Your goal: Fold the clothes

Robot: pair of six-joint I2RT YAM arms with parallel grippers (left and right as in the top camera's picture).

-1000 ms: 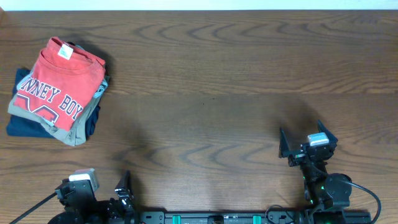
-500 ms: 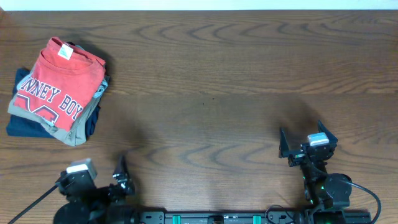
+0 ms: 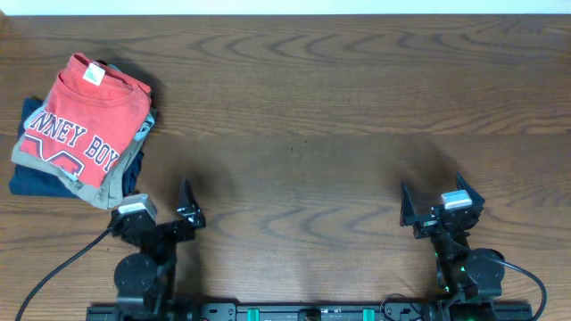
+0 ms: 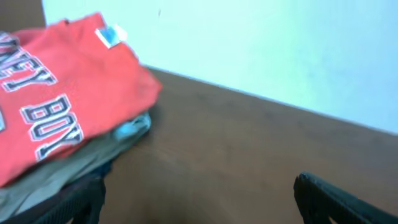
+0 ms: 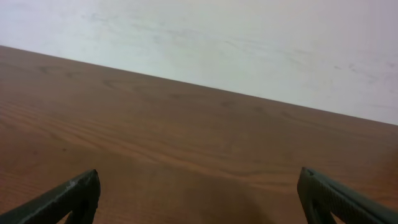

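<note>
The clothes, a coral-red T-shirt (image 3: 85, 125) with white block lettering and a small white neck tag, lie folded on top of a pile at the table's far left. In the left wrist view the T-shirt (image 4: 56, 118) fills the upper left, ahead and to the left of the jaws. My left gripper (image 3: 159, 201) hovers just in front of the pile's near right corner, open and empty (image 4: 199, 199). My right gripper (image 3: 435, 201) stands open over bare wood at the near right, with nothing between its fingers (image 5: 199, 190).
Under the red T-shirt lie a khaki garment (image 3: 111, 183) and a navy garment (image 3: 31, 178), both folded; a light blue-grey edge (image 4: 132, 129) peeks out between layers. The wooden table (image 3: 303, 116) ends at a white wall along the far edge.
My left arm has come up from the near table edge toward the pile of clothes, turning its open jaws toward it. The right arm and the pile have not moved.
</note>
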